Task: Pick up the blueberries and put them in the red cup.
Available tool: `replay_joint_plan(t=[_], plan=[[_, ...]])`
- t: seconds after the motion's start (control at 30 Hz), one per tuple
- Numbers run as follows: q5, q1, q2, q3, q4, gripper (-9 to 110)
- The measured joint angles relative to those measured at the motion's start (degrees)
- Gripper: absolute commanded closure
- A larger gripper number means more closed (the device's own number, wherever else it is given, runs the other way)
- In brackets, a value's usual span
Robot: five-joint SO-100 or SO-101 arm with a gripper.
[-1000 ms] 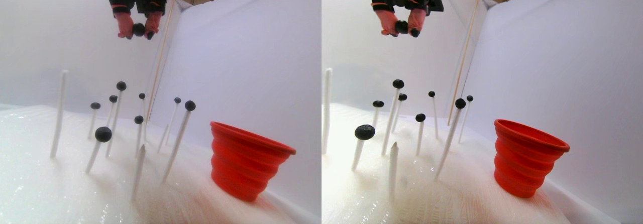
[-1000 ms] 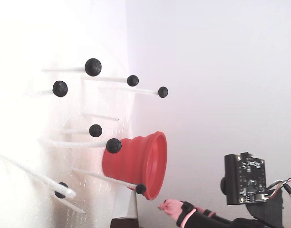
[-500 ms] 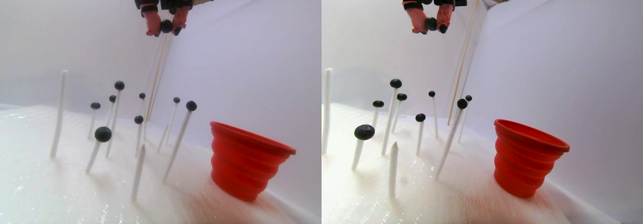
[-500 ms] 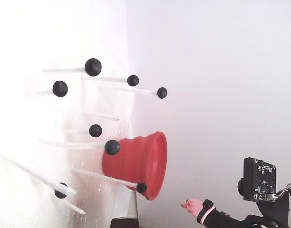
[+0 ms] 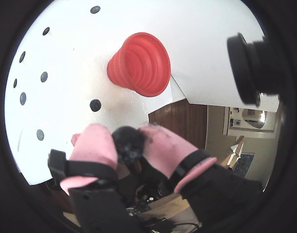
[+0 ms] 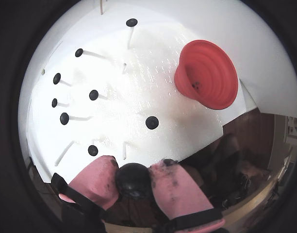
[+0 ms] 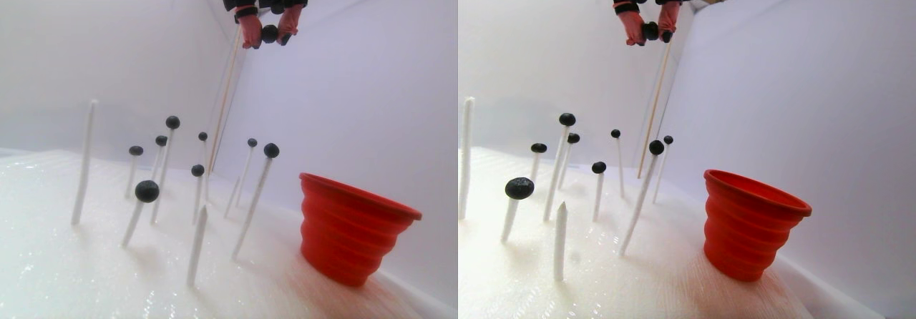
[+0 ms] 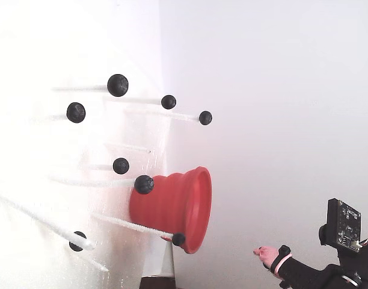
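Note:
My gripper [image 6: 134, 177] is shut on one blueberry [image 6: 133, 180], which sits pinched between the pink fingertips [image 6: 97, 179]. In the stereo pair view the gripper [image 7: 269, 36] hangs high near the top edge, left of and well above the red cup [image 7: 351, 226]. The held berry [image 5: 130, 144] also shows in a wrist view, with the cup [image 5: 139, 63] beyond it. Several other blueberries [image 7: 147, 190] sit on top of thin white sticks left of the cup. In the fixed view one pink fingertip [image 8: 265, 254] shows at the bottom right, away from the cup [image 8: 172, 208].
Three bare white sticks [image 7: 84, 162] [image 7: 197, 244] stand among the berry sticks on the white foam base [image 7: 71, 276]. A thin wooden rod [image 7: 225, 104] leans in the back corner. White walls close in the back and right. Brown floor [image 6: 245, 141] lies beyond the base's edge.
The gripper has carried the held blueberry to the right and slightly up in the stereo pair view. In the fixed view it has slid further right. Cup and stick berries have not moved.

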Motion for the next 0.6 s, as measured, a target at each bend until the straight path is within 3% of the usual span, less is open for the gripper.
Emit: replay_joint_plan(t=[0.6], plan=[[-0.53,8.44,-9.05,-4.83,-6.06,92]])
